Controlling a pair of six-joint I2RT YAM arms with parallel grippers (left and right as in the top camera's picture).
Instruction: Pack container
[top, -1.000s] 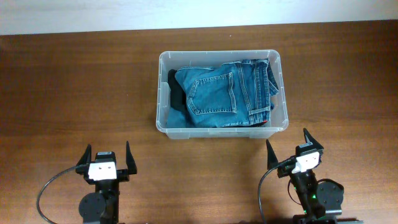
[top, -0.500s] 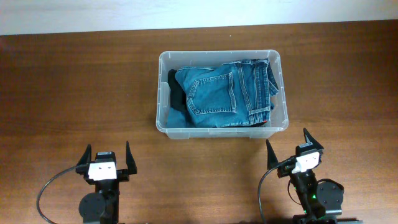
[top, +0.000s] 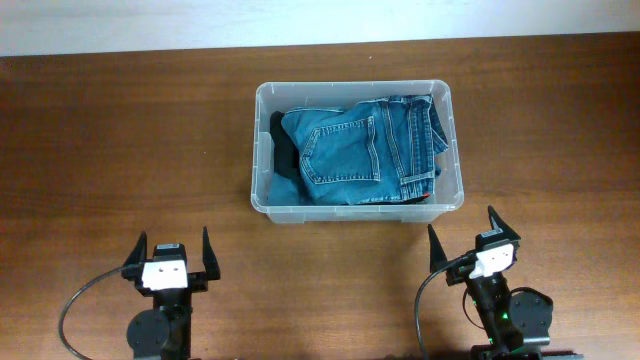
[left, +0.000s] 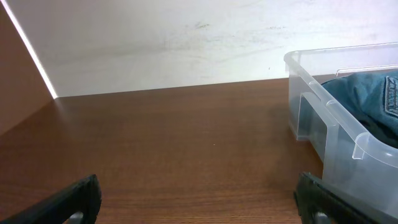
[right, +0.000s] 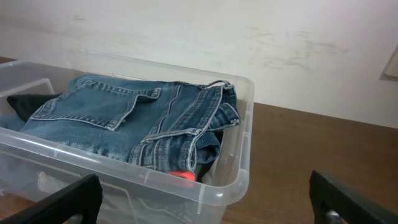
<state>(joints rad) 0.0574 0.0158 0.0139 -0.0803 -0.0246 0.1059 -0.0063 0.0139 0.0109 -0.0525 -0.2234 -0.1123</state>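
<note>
The clear plastic container (top: 262, 150) stands at the middle of the table. Folded blue jeans (top: 360, 150) fill it, with dark cloth under them at the left and a bit of red at the right. My left gripper (top: 169, 257) is open and empty near the front edge, left of the container. My right gripper (top: 470, 245) is open and empty near the front edge, just in front of the container's right corner. The container's rim shows in the left wrist view (left: 323, 99) and the right wrist view (right: 155, 180), with the jeans (right: 137, 118) inside.
A pale wall (left: 186, 43) rises behind the brown wooden table (top: 120, 150).
</note>
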